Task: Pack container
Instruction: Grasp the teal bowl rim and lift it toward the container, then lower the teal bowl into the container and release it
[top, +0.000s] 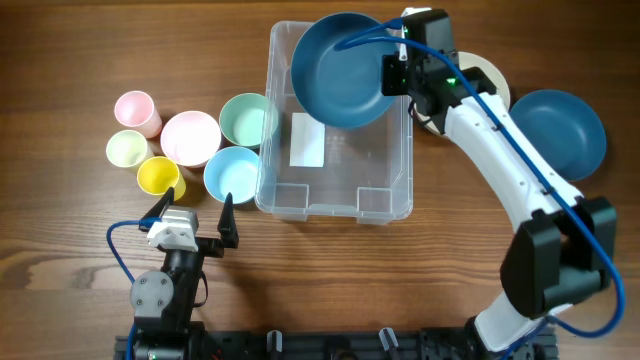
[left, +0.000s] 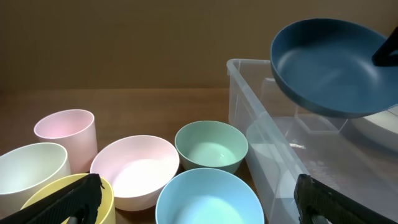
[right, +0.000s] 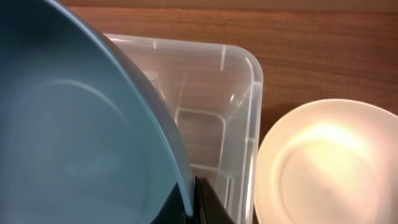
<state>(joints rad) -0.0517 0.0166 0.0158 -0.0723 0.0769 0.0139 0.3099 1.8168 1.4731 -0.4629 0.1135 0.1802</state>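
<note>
Dark blue and tilted, the bowl (top: 338, 85) hangs over the far end of the container (top: 345, 180). The right gripper (top: 393, 72) pinches it at the rim, its jaws closed on that edge. The container stands mid-counter (top: 80, 250), its floor bare apart from a white label (top: 307, 140).

The step in hand looks like lowering the bowl inside. To do it well, the right arm should level the bowl as it descends and keep the rim off the container's far and right walls, which sit just below the gripper. It should let go only once the base rests on the floor. Setting the bowl toward one end would likely leave room for the other crockery.

The left gripper (top: 193, 207) hovers toward the near edge of the counter, jaws wide apart and holding nothing. It is just beside the yellow cup (top: 160, 175) and the light blue bowl (top: 232, 172). The container's near-left corner lies close by, off to its right.
</note>
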